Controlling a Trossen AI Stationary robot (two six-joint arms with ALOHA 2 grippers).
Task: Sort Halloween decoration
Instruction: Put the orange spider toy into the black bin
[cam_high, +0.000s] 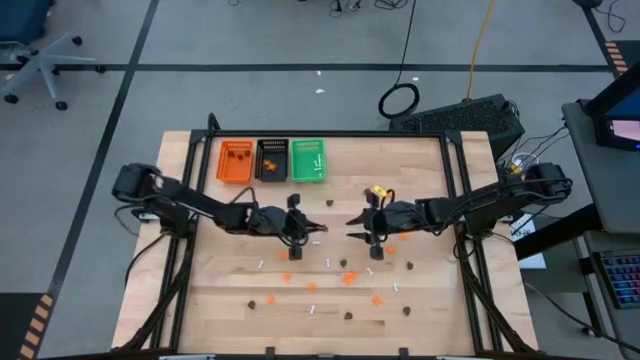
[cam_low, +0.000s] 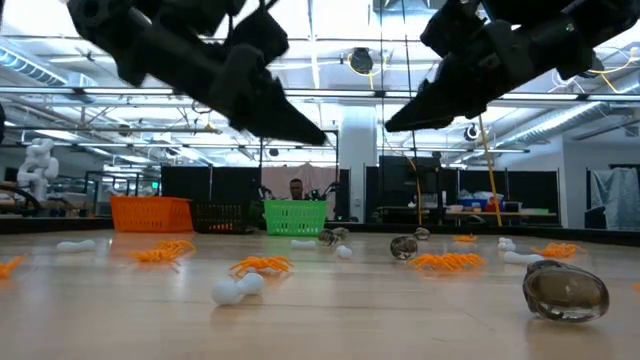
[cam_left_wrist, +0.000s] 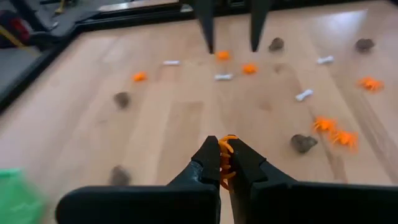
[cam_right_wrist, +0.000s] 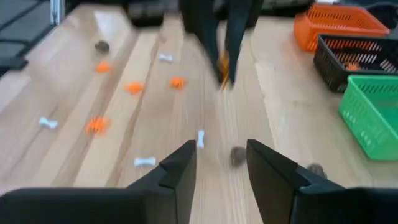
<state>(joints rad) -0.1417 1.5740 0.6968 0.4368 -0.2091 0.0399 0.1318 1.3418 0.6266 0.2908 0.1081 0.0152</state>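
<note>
orange trinket (cam_left_wrist: 227, 160) sits pinched between the shut fingers of the left gripper (cam_left_wrist: 222, 163); the right gripper (cam_right_wrist: 221, 163) hangs partly open, holding nothing.

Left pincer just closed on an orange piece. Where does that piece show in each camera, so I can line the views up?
High view: not discernible; the left pincer covers it, mid-table.
Low view: not visible; the pincer's tip hangs at upper centre.
Left wrist view: orange piece pinched between the fingers, low centre.
Right wrist view: orange speck at the far pincer's tip, upper centre.
Shared landmark: green tray.
</note>
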